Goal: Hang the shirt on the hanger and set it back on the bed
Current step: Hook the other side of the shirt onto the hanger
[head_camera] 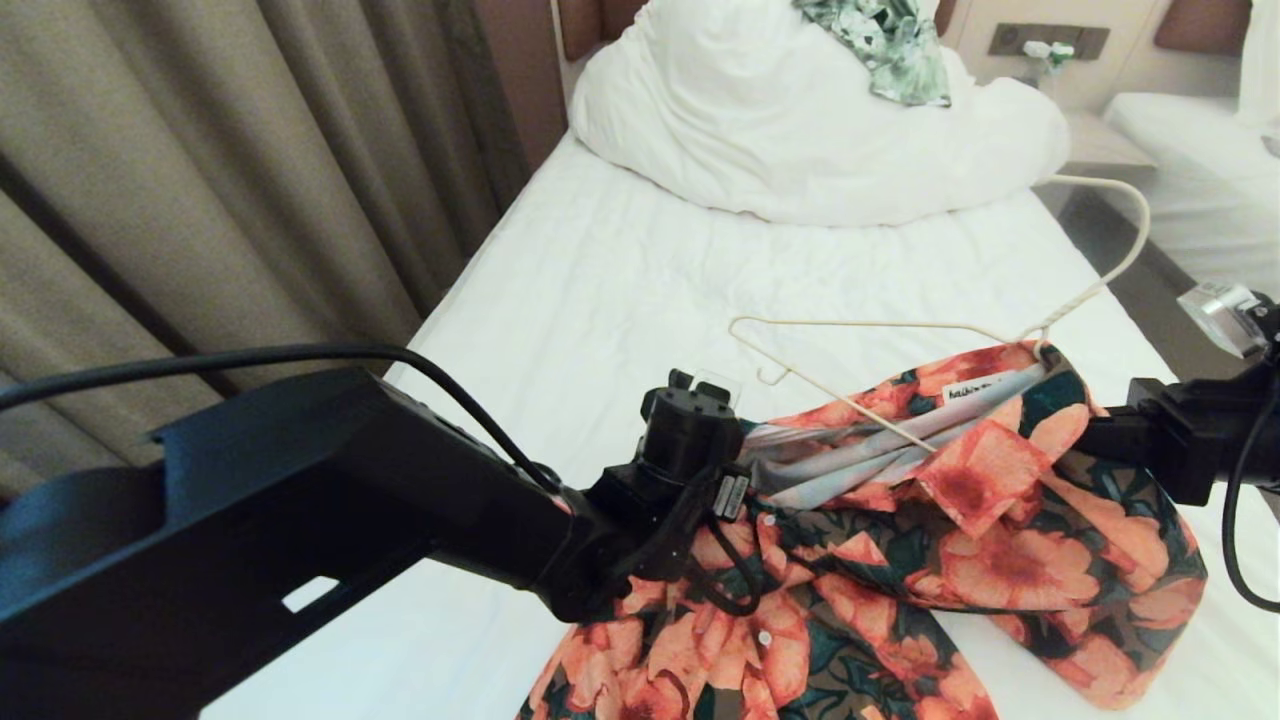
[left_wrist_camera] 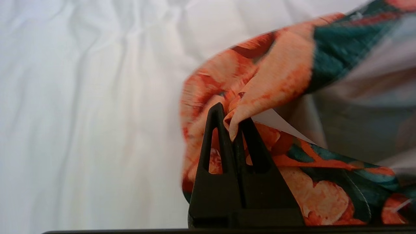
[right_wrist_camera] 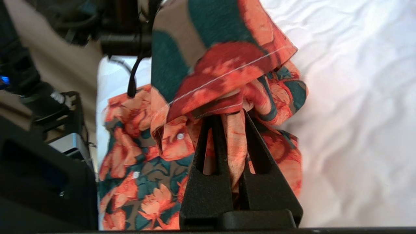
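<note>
Black and bulky, the left arm (head_camera: 300,500) fills the near left of the head view, reaching level across the bed (head_camera: 600,300) to the shirt's (head_camera: 900,540) left edge; its fingers are hidden there behind the wrist. From the right edge the right arm (head_camera: 1180,435) comes in level to the shirt's other side. Between them the shirt is bunched and lifted at the collar, its lower part trailing onto the sheet. One side of the hanger (head_camera: 850,325) is tucked inside the collar, the other side bare above the sheet, the hook (head_camera: 1125,230) rising toward the duvet (head_camera: 800,130), on which lies a green leafy garment (head_camera: 890,45). Curtains (head_camera: 200,180) hang along the left, and a second bed (head_camera: 1190,140) stands at far right. In the left wrist view the left gripper (left_wrist_camera: 232,123) has its fingers (left_wrist_camera: 216,139) clenched on a fold of the shirt (left_wrist_camera: 286,71), above white sheet (left_wrist_camera: 81,113). In the right wrist view the right gripper (right_wrist_camera: 229,123) has its fingers (right_wrist_camera: 256,143) pinched on a strip of shirt (right_wrist_camera: 227,71) hanging between them, with sheet (right_wrist_camera: 357,113) beyond.
</note>
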Controlling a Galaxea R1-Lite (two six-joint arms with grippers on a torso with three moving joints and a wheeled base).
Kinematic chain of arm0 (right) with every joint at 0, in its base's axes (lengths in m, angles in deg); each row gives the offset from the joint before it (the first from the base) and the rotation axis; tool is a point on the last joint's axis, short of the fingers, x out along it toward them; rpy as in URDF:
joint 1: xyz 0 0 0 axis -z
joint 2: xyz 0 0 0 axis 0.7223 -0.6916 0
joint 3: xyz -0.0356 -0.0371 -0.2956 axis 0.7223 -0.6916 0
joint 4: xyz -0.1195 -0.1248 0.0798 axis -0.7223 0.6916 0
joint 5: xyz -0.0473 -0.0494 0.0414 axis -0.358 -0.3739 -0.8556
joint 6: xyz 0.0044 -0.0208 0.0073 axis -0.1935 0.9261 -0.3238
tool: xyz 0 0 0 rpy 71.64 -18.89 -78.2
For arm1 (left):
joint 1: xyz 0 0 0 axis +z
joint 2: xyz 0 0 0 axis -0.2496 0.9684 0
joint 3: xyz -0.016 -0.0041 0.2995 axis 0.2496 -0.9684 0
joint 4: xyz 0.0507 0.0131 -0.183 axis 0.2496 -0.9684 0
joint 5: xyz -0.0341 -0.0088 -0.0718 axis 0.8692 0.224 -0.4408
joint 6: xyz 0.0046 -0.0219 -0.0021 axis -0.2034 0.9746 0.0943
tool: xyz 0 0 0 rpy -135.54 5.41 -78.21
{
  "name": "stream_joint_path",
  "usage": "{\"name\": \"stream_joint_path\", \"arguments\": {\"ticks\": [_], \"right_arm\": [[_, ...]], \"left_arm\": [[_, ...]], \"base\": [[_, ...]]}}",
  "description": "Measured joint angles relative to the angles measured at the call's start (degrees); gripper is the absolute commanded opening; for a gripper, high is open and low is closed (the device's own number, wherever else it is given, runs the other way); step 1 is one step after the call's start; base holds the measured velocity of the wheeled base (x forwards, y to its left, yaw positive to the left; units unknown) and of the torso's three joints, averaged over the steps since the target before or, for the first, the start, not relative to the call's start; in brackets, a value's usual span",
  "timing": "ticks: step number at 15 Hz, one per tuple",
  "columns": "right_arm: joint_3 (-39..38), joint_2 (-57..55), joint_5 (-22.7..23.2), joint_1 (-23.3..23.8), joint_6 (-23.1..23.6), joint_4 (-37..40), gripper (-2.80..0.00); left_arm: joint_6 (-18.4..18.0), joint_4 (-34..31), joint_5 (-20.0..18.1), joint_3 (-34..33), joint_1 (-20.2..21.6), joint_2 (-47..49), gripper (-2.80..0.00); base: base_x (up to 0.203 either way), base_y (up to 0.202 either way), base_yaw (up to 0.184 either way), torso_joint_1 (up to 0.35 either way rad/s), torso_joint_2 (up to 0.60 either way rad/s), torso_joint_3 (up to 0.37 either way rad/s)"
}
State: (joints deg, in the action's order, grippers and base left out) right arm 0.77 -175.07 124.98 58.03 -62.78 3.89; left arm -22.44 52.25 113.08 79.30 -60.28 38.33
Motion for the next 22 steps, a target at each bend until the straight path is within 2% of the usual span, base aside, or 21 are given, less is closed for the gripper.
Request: {"name": "stream_joint_path", "arguments": {"ticks": [3, 6, 11, 17, 22], "right_arm": [[-0.8, 0.1, 2.0, 0.0, 0.2, -0.1, -2.80], [-1.5, 0.4, 2.1, -0.6, 0.6, -0.2, -2.80], [-1.8, 1.1, 2.1, -1.2, 0.8, -0.2, -2.80], [-2.7, 3.0, 2.2, -1.4, 0.9, -0.2, -2.80], [-5.2, 3.0, 1.7, -2.2, 3.5, -0.2, -2.80]], "left_arm": [[1.2, -2.7, -1.3, 0.3, 1.1, -2.4, -2.80], [1.3, -5.4, -1.3, 1.6, 1.4, -5.3, -2.80], [1.1, -13.1, -1.3, 6.7, -0.2, -10.5, -2.80], [1.0, -13.2, -1.2, 7.5, -0.2, -9.4, -2.80], [-3.1, -13.5, -1.0, 12.4, 1.6, -9.2, -2.80]], "base": [[0.000, 0.000, 0.000, 0.000, 0.00, 0.000], [0.000, 0.000, 0.000, 0.000, 0.00, 0.000], [0.000, 0.000, 0.000, 0.000, 0.00, 0.000], [0.000, 0.000, 0.000, 0.000, 0.00, 0.000], [0.000, 0.000, 0.000, 0.000, 0.00, 0.000]]}}
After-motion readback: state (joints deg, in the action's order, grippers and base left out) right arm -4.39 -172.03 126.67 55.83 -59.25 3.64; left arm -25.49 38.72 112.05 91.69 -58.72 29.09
